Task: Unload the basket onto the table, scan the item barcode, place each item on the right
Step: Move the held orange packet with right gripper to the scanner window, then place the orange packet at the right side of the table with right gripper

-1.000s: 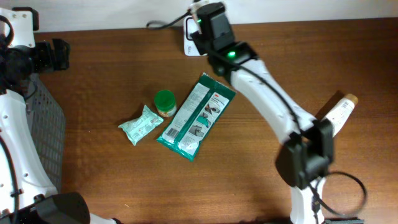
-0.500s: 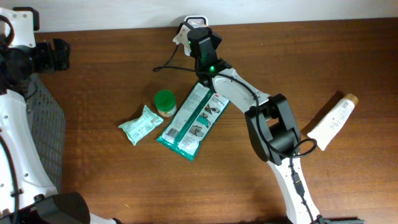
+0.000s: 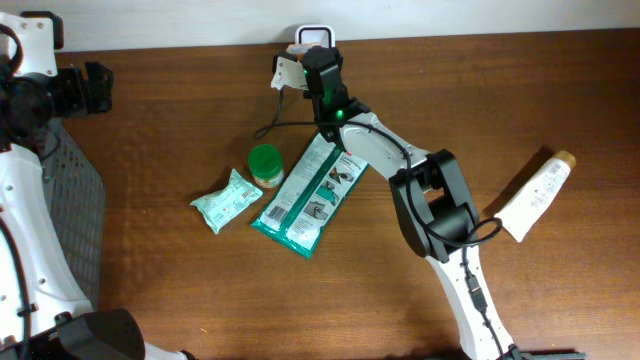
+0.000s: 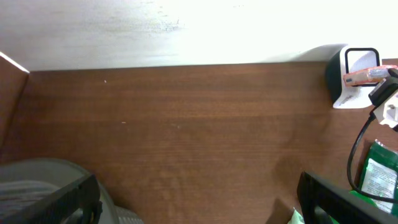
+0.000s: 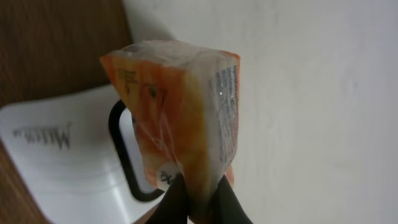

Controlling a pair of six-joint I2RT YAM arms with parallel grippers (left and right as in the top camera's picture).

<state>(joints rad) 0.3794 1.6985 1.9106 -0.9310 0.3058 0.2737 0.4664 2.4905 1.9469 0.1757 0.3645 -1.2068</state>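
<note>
Packet pinched in front of the scanner

Right hand (image 5: 200,208), cut off by the lower frame edge, is clenched on the bottom seam of a crinkled orange-and-clear plastic packet (image 5: 177,112), held upright; its print is blurred and a barcode cannot be made out. Just behind it, a white scanner with a black-rimmed window (image 5: 68,155) stands at the far edge of the brown wooden tabletop (image 4: 186,137), its window mostly hidden by the packet. Left hand (image 4: 199,208) hangs released, well apart, with only its dark fingertips (image 4: 59,202) showing.
</note>
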